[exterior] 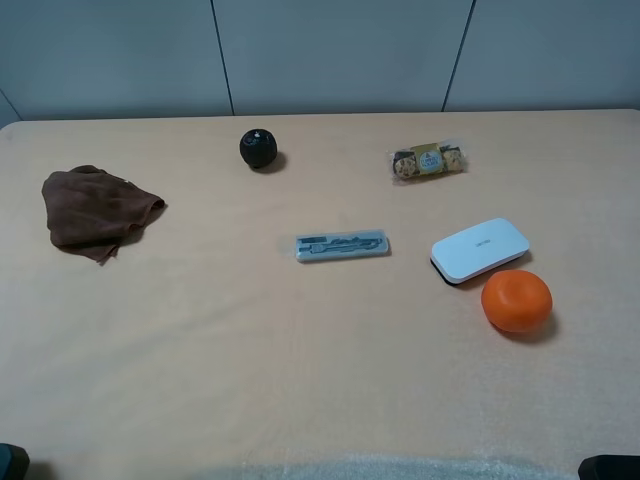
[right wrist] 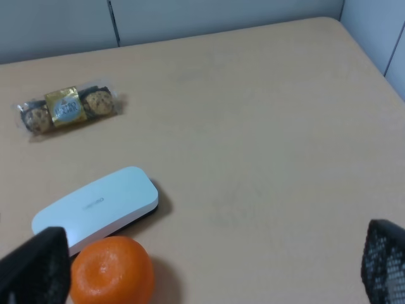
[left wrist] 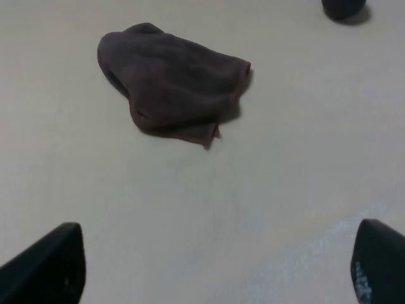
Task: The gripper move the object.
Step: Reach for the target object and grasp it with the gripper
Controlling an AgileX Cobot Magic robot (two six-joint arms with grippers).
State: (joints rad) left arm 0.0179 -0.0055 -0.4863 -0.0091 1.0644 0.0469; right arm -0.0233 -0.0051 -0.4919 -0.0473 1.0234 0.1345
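The left gripper (left wrist: 218, 256) holds its dark fingers (left wrist: 50, 266) spread wide, gripping nothing. The right gripper (right wrist: 215, 256) is likewise spread. In the high view only dark slivers (exterior: 12, 462) show, probably the arms.

I see the cloth (exterior: 95, 212) near the table's (exterior: 200, 380) left edge, with the small ball (exterior: 258, 149) and snack packet (exterior: 427, 162) toward the far edge. Mid-table lies the slim case (exterior: 341, 245), the flat case (exterior: 480, 249) right of it, and the round fruit (exterior: 516, 300) just before that.

Table (exterior: 200, 380) — cloth (exterior: 95, 212), black ball (exterior: 258, 149), snacks (exterior: 428, 162), clear case (exterior: 341, 245), white case (exterior: 479, 249), orange (exterior: 516, 300).
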